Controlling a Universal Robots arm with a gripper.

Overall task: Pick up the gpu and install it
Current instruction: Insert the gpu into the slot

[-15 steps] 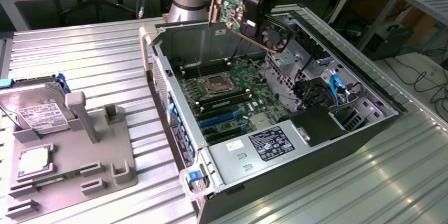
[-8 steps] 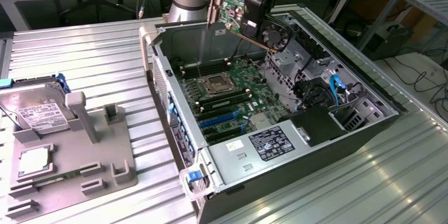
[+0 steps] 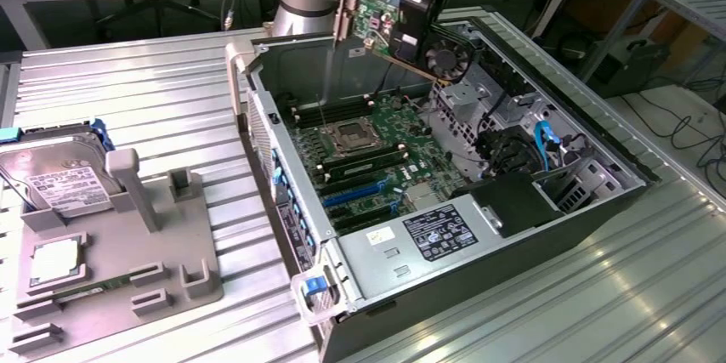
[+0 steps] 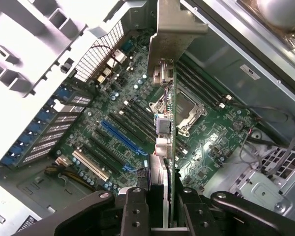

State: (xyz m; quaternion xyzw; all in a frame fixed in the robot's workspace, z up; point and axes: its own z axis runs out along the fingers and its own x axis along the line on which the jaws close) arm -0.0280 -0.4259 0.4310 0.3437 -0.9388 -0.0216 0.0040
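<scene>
No text legible anywhere.
- Hard drive (image 3: pixel 51 161): white label (image 3: pixel 65 186), rows of dark print, too small to read.
- Power supply (image 3: pixel 386 263): black label (image 3: pixel 440 232), white lines of print, unreadable.
- Case wall (image 4: pixel 221 49): small white sticker (image 4: pixel 249 70), dark marks, unreadable.
- Graphics card (image 3: pixel 380 27): no marking to make out.
- Motherboard (image 4: pixel 137 110): white lettering too fine to read.

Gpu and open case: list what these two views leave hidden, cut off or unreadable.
1. Wrist view: the gpu is edge-on, so its faces are hidden; it also covers the board behind it.
2. Wrist view: the gripper, shut on the gpu, is cut off by the frame edge.
3. Exterior view: the power supply label has print too small to read.
</scene>
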